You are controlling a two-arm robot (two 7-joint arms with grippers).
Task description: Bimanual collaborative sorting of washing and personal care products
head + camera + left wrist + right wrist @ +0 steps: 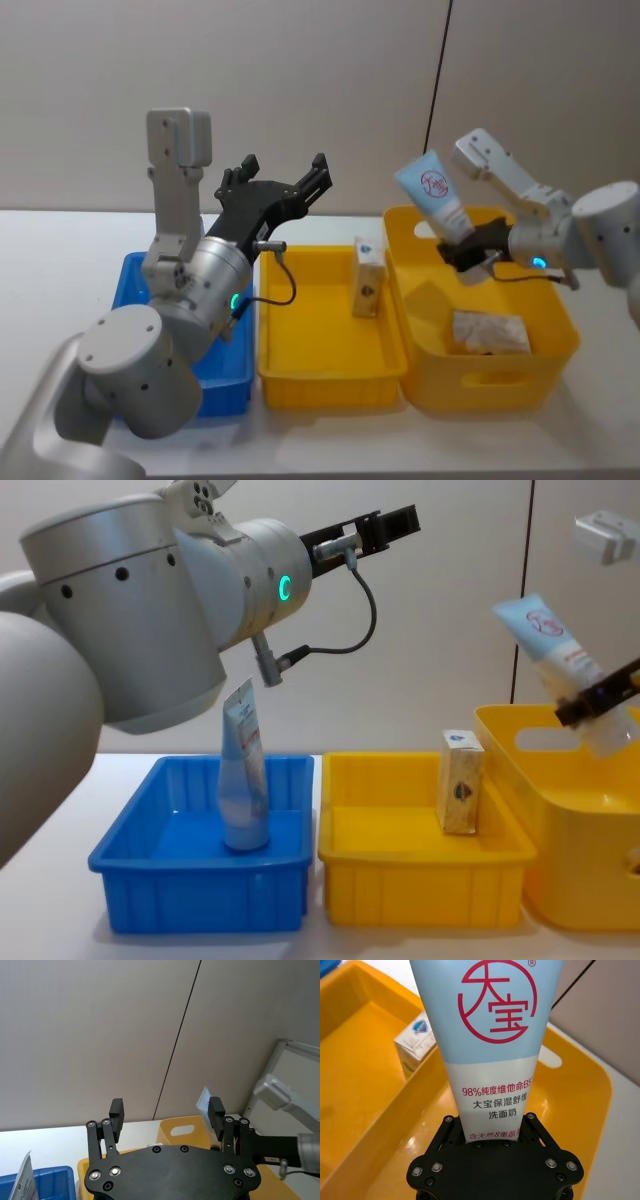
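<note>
Altogether two tubes, one box and a pale package show: the right gripper (468, 247) clamps a pale blue-white tube (432, 196), red-printed, crimped end up, above the far-right yellow basket (560, 345). Another tube (243, 780) stands capped-end down in the blue bin (130, 875), the cream box (367, 279) upright in the middle yellow bin (330, 385). Raised over them, the left gripper (284, 173) holds its jaws spread, empty.

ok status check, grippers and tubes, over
Right gripper shut on squeeze tube, raised over the tall yellow bin. Left gripper open, raised. Second tube upright in blue bin. Nothing in the way.

Left pincer (167, 1106) spread wide above yellow bin (182, 1130).
</note>
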